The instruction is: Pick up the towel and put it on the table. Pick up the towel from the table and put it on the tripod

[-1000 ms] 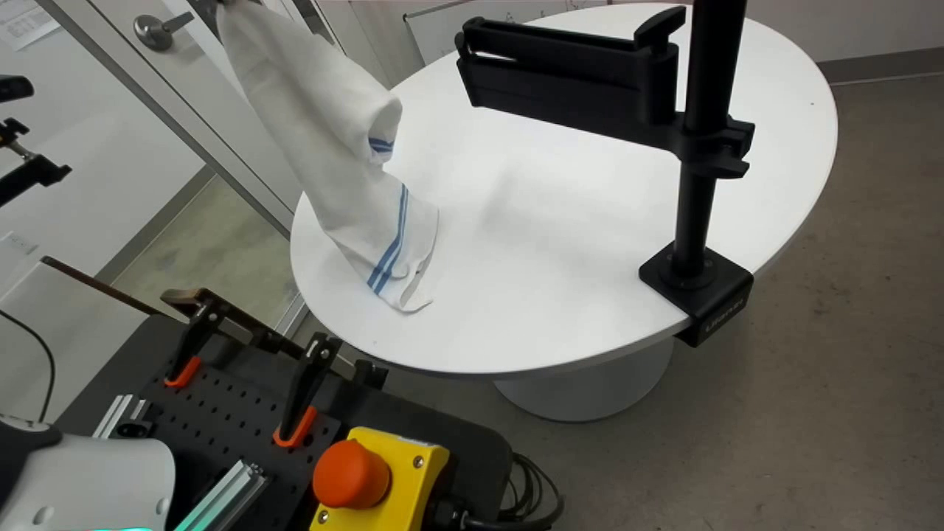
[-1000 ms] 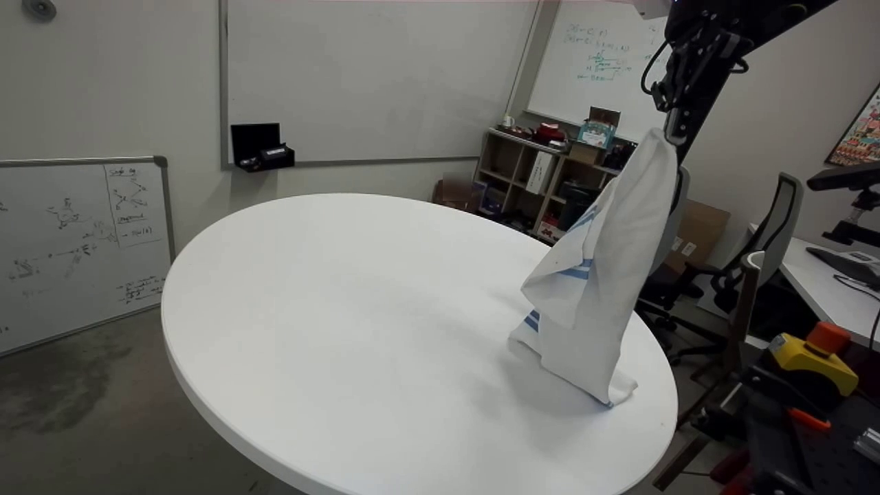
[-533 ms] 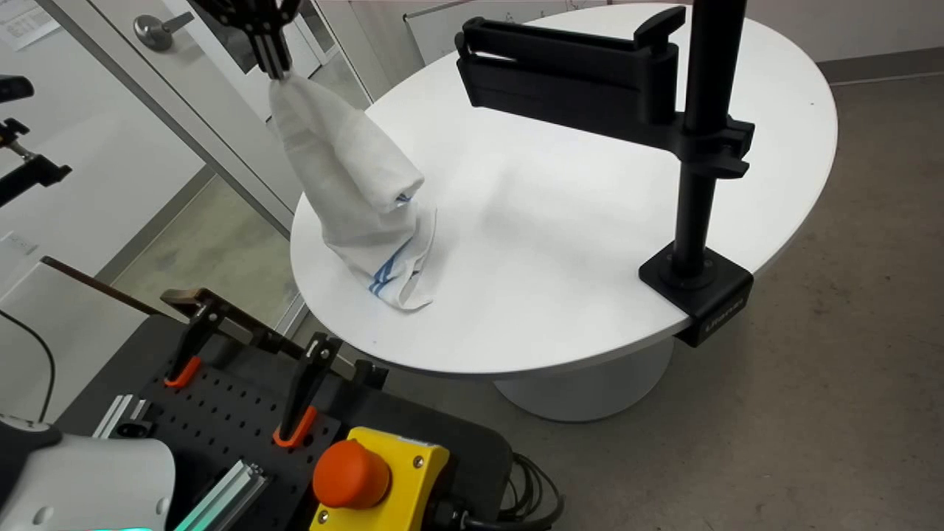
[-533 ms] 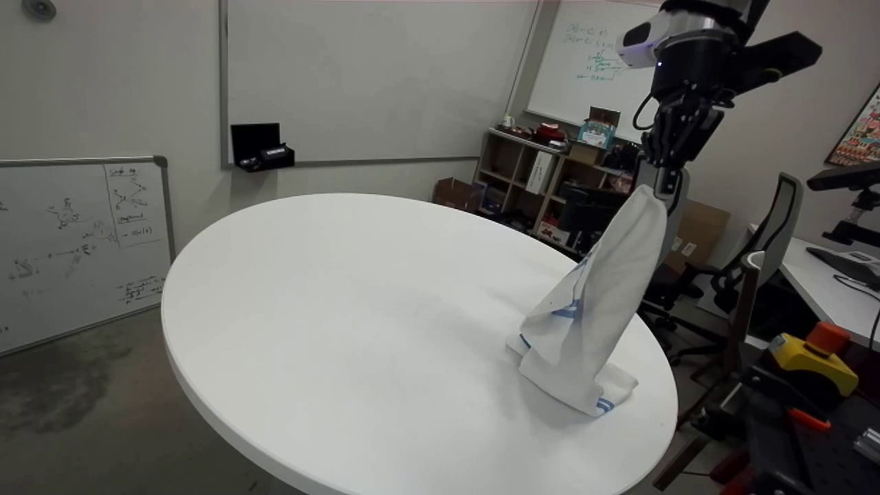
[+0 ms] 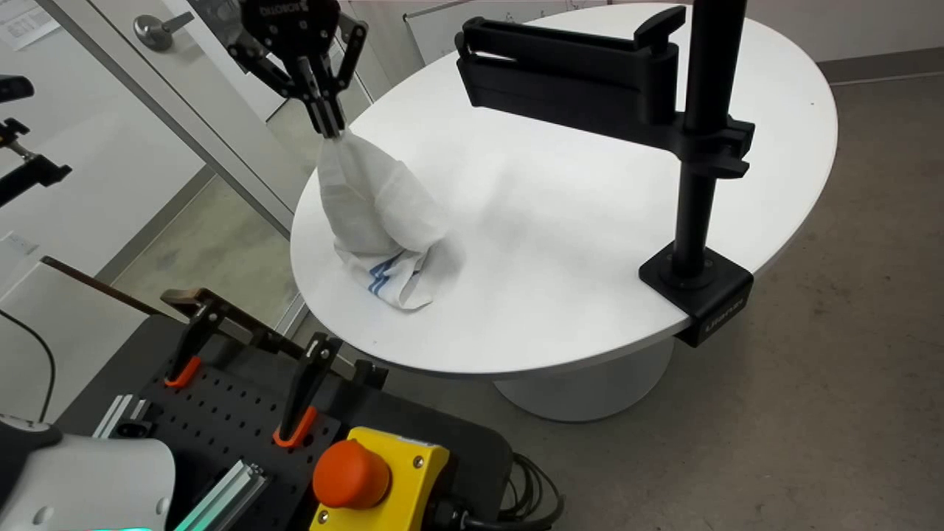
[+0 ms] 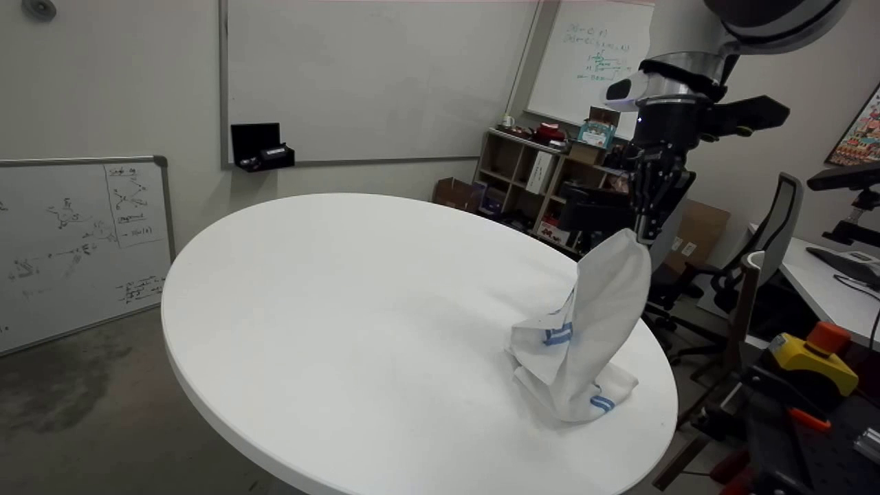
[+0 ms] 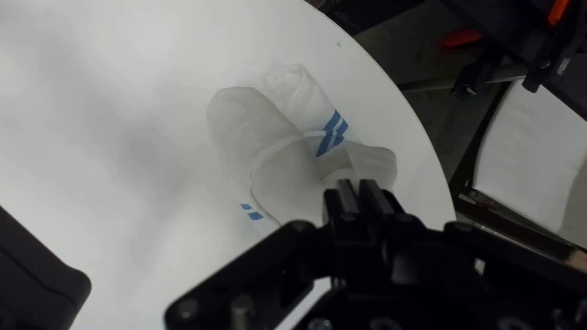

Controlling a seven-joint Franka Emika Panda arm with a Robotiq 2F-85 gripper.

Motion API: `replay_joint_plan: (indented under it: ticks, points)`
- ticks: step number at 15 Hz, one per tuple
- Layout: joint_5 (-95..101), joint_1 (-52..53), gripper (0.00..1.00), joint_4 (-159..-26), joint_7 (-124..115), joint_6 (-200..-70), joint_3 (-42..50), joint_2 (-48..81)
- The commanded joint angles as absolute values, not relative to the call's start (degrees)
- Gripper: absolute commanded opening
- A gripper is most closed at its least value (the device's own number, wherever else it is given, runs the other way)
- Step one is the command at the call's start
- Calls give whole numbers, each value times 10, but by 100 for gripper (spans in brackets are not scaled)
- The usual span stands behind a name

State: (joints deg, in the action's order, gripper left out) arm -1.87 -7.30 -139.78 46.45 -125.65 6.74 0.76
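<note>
A black two-fingered metal gripper [image 5: 332,133] is pinching the upper end of a soft white blue-striped cloth towel [image 5: 380,200]. In the wrist view its slim dark fingers [image 7: 373,195] are standing close together, right of centre and low in the frame, with the cloth spreading just beyond their tips. In an exterior view the gripper is pointing downward in the upper left of the frame; above it, a white robot arm [image 6: 687,31] is showing in the upper right of an exterior view.

The towel is hanging at a slant from the fingertips, and its lower end is resting, bunched and folded, on a large round smooth white table [image 5: 560,317], near the rim. Its stripes are showing in two separate patches in the wrist view, one right of centre and one lower, left of centre.

A tall black pole-shaped tripod [image 5: 702,140] is standing at the right of an exterior view, its square foot clamping the table's edge and its rectangular arm reaching left above the tabletop, well apart from the towel.

Farther out, at the lower left, a black perforated plate [image 5: 228,404] is lying beneath two black clamps with orange pads [image 5: 301,391]; a yellow box [image 5: 404,478] is sitting beside it, carrying a round orange button [image 5: 351,474]. A wooden shelf unit [image 6: 505,155] is standing right of centre in an exterior view's background.
</note>
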Motion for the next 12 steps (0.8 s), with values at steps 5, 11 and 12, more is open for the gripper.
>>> replay_joint_plan:
  ticks: [5,11,12]
  points:
    - [37,-74,70,-1411,414,-1293,68,30]
    - [30,-85,100,-1399,418,-1261,76,6]
    - [31,-90,100,-1393,419,-1249,81,-1]
